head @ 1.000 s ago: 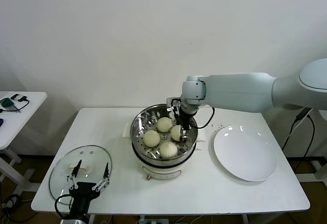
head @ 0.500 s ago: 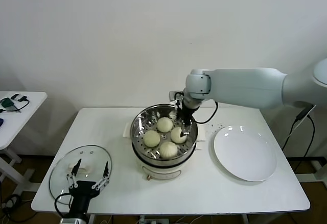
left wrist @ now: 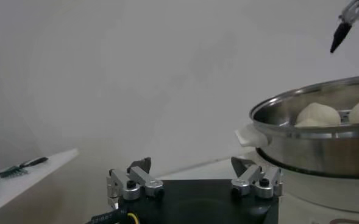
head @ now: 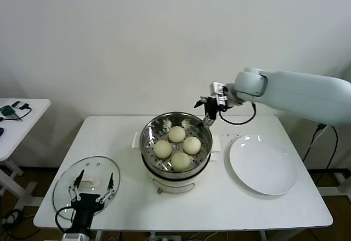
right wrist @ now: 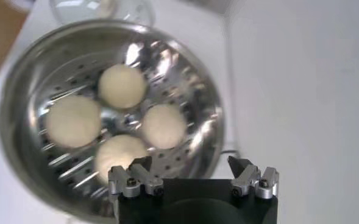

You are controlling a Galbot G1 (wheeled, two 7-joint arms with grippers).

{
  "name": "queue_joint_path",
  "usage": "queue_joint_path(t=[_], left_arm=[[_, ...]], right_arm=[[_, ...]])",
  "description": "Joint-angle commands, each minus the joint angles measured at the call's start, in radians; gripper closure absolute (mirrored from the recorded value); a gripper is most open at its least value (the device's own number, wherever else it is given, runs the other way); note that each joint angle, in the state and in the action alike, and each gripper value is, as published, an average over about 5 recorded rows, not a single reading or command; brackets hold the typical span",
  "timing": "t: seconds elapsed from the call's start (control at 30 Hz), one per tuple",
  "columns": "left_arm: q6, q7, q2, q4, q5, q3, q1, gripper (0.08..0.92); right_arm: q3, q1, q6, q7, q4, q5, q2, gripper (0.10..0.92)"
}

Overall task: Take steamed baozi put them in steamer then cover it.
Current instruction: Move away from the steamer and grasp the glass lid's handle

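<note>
On the white table (head: pixel 263 211), no words or labels can be read on anything. The right gripper (head: pixel 209 112) hangs in the air just above the far rim of the steamer (head: pixel 149 136), its arm stretched in from the right side. Its fingers (right wrist: pixel 133 178) are spread wide and hold nothing. All four steamed baozi (head: pixel 176 134) sit inside the steamer. The left gripper (head: pixel 90 189) waits in the air at the near left corner, fingers (left wrist: pixel 131 181) open, right over the cover (head: pixel 63 189) lying on the table. A white plate (head: pixel 263 167) lies to the right.
</note>
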Motion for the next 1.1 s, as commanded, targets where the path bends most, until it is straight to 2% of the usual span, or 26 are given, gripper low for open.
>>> queue_joint_path(t=[0.03, 0.27, 0.5, 0.77, 0.97, 1.1], left_arm=[[0.004, 0.012, -0.004, -0.007, 0.024, -0.018, 0.000, 0.177], [0.008, 0.038, -0.004, -0.009, 0.133, -0.036, -0.009, 0.177], [0.006, 0.075, -0.005, 0.005, 0.419, -0.048, -0.028, 0.177], [0.006, 0.103, 0.035, 0.018, 1.093, -0.061, -0.037, 0.177], [-0.031, 0.098, 0.069, 0.087, 1.322, -0.047, -0.051, 0.177], [-0.060, 0.065, 0.074, 0.177, 1.405, -0.054, -0.074, 0.177]], right_arm=[[0.560, -0.541, 0.290, 0.285, 0.038, -0.046, -0.309, 0.203], [1.056, -1.020, 0.339, 0.350, 0.060, -0.092, -0.313, 0.203], [1.455, -1.405, 0.343, 0.377, 0.111, -0.139, -0.239, 0.203], [1.703, -1.643, 0.321, 0.397, 0.158, -0.188, -0.131, 0.203], [1.888, -1.818, 0.195, 0.395, 0.227, -0.228, -0.055, 0.203], [1.951, -1.872, 0.200, 0.380, 0.215, -0.239, -0.009, 0.203]])
